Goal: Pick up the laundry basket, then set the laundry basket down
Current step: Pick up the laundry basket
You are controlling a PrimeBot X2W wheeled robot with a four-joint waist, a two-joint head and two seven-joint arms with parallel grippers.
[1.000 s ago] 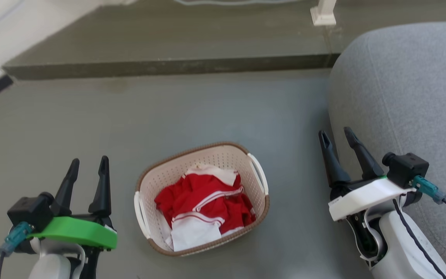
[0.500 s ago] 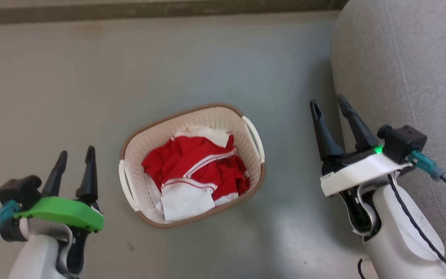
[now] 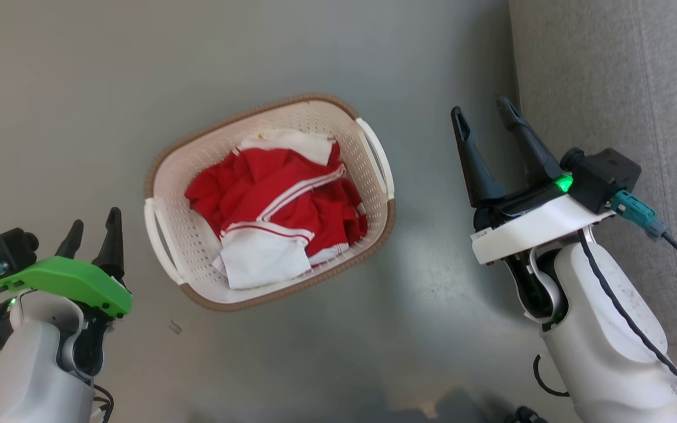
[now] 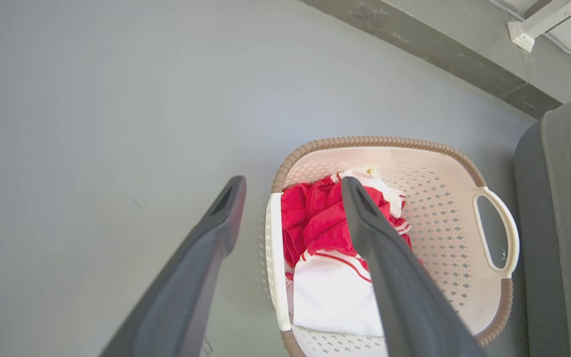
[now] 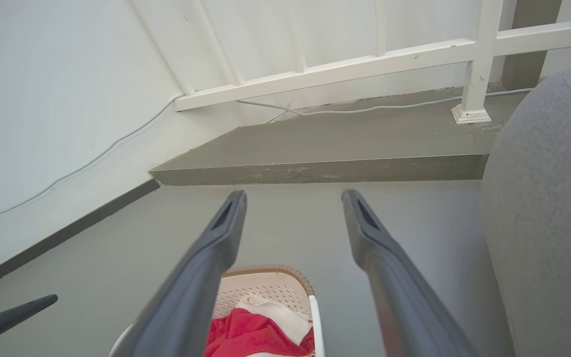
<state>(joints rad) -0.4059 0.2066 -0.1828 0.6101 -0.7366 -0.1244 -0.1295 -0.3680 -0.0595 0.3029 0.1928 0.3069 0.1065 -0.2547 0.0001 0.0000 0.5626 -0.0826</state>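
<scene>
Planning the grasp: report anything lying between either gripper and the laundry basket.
Nothing visible does. Only bare floor separates the left gripper and the right gripper from the laundry basket; the grey sofa lies outside the right gripper, not between.

The head view looks steeply down at the laundry basket (image 3: 309, 114); both wrist views, lower and slanting, share it.

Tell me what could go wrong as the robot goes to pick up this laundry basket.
1. The left gripper and right gripper are open and clear of the laundry basket. Its white handles are slim, so a finger may miss and shove it away.
2. The right gripper sits close to the grey sofa and may brush it.
3. An uneven lift could spill the red and white clothes.
</scene>
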